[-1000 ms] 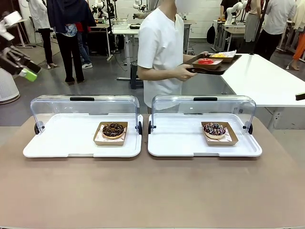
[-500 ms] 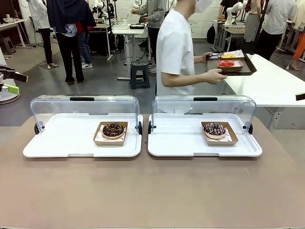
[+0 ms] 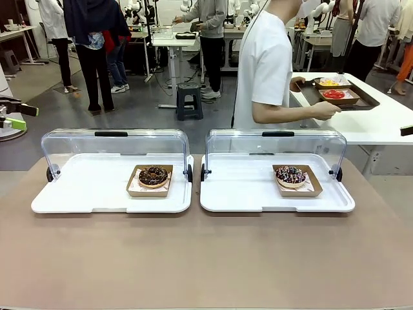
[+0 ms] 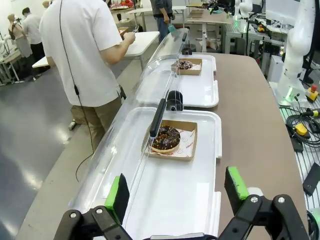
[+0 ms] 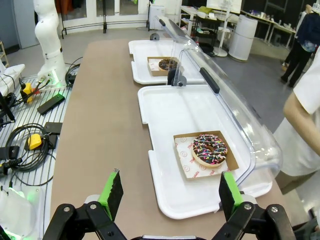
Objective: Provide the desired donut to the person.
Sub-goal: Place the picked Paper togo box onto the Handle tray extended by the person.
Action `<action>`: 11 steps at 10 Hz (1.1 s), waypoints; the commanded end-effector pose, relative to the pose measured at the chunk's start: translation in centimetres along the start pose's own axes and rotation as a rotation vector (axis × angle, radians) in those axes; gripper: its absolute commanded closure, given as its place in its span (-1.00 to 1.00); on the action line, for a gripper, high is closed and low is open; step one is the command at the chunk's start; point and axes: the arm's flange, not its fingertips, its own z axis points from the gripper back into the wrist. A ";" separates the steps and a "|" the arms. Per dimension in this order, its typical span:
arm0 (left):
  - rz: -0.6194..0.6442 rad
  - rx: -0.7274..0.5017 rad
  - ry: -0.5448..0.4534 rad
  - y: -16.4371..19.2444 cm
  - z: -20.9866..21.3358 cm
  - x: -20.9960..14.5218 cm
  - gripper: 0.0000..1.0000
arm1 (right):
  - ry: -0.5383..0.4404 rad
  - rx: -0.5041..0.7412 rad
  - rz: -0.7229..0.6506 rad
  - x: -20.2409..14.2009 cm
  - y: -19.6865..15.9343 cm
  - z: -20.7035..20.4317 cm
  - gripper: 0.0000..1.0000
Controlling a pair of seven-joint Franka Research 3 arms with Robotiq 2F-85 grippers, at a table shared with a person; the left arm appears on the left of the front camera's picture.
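A chocolate donut (image 3: 153, 175) (image 4: 166, 138) lies in a cardboard box on the left white tray (image 3: 84, 194). On the right white tray (image 3: 239, 194) a sprinkled donut (image 3: 290, 175) (image 5: 210, 149) sits in its own box. Both clear lids (image 3: 115, 145) stand raised at the back. The person (image 3: 271, 64) in white is turned sideways behind the right tray, holding a dark tray (image 3: 341, 97) of boxed donuts over a white side table. My left gripper (image 4: 176, 192) (image 3: 14, 115) hangs open above the left tray's end. Open too, my right gripper (image 5: 170, 191) hovers above the right tray's end.
The white side table (image 3: 368, 119) stands at the back right. Bystanders (image 3: 97, 39) and a stool (image 3: 190, 97) are on the floor behind. Cables and boxes (image 5: 30, 135) lie beside the table on the robot's side. The brown tabletop (image 3: 206, 258) spreads in front of the trays.
The person has turned and stepped right, carrying the dark tray over the side table. My left gripper dropped lower at the picture's left edge, then held still.
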 end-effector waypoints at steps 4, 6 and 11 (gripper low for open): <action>0.000 0.000 0.000 0.0 0.0 0.0 -1.00 | -0.007 0.005 -0.019 0.2 0.1 0.0 -1.00; 0.000 0.000 0.000 0.0 0.0 0.0 -1.00 | -0.007 0.005 -0.019 0.2 0.1 0.0 -1.00; 0.000 0.000 0.000 0.0 0.0 0.0 -1.00 | -0.007 0.005 -0.019 0.2 0.1 0.0 -1.00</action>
